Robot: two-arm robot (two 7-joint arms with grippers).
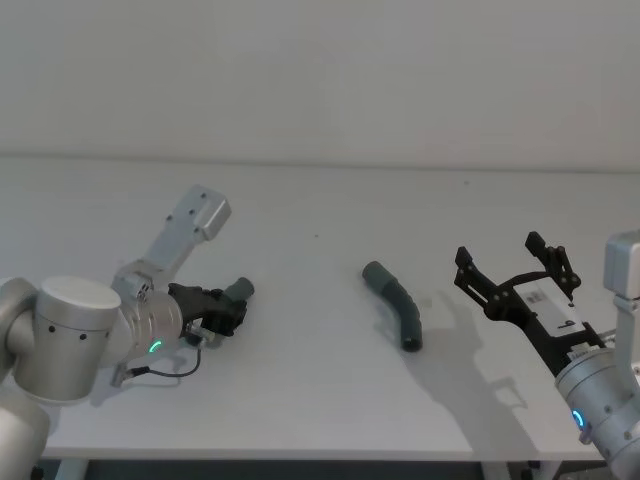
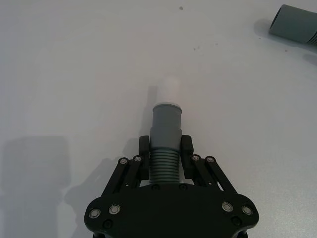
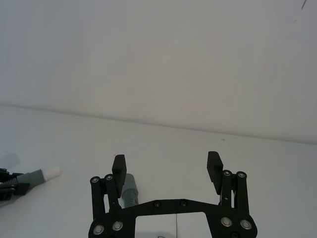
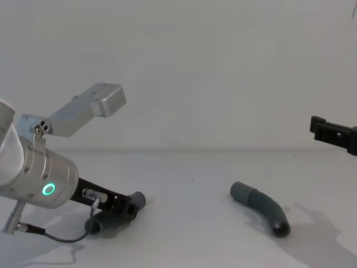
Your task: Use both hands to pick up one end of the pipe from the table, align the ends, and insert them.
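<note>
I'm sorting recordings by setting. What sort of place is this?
Probably a robotics lab bench: plain white table, blank wall, left gripper shut on one pipe piece, right gripper open near the loose pipe piece.

On the counter (image 1: 300, 385) we see the left end effector (image 1: 228, 306) at our left, low over the surface, with the first pipe piece (image 1: 240, 290) between its fingers and the cuff pointing toward the middle. The second pipe piece (image 1: 397, 303) lies on the counter near the centre, well apart from the first. Farther right, the right end effector (image 1: 508, 256) hangs above the counter, apart from that piece.
</note>
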